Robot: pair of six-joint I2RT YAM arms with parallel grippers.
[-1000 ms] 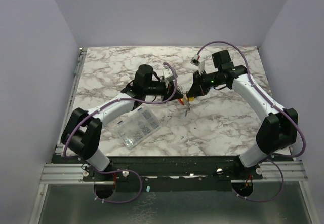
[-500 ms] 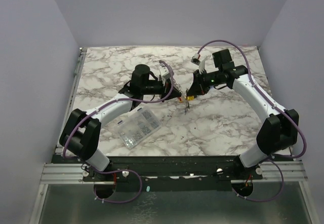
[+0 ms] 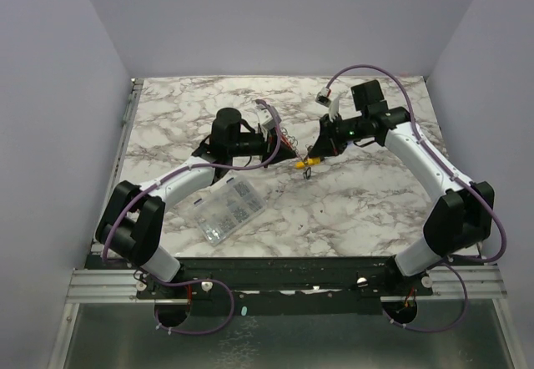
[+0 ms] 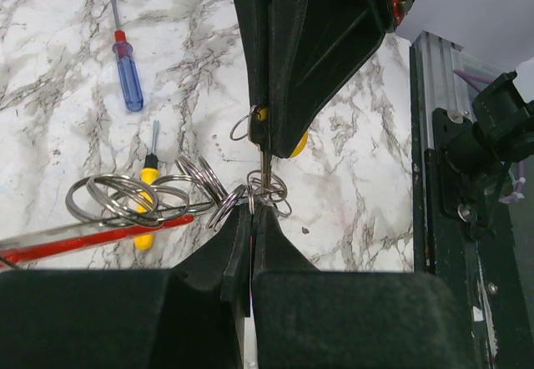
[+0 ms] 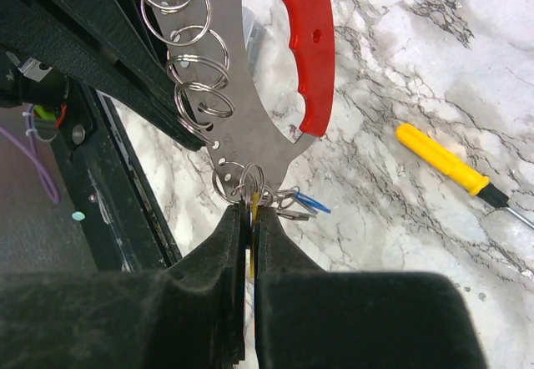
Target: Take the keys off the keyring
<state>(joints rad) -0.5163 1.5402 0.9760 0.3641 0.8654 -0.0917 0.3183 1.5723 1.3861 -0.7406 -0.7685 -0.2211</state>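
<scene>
left gripper (image 4: 251, 223) is clamping the keyring (image 5: 250, 102) from 9 o'clock as anchor, right gripper (image 5: 249, 219) is pinching the yellow-tagged key (image 4: 297, 145) from 3 o'clock (both clenched), probably for pulling apart above the table (image 3: 375, 210).

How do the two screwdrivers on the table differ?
The blue screwdriver has a blue handle with a red collar; the yellow screwdriver has a yellow handle with a black collar. In the left wrist view the blue one shows whole, while rings cross the yellow one. Both lie flat on the marble.
</scene>
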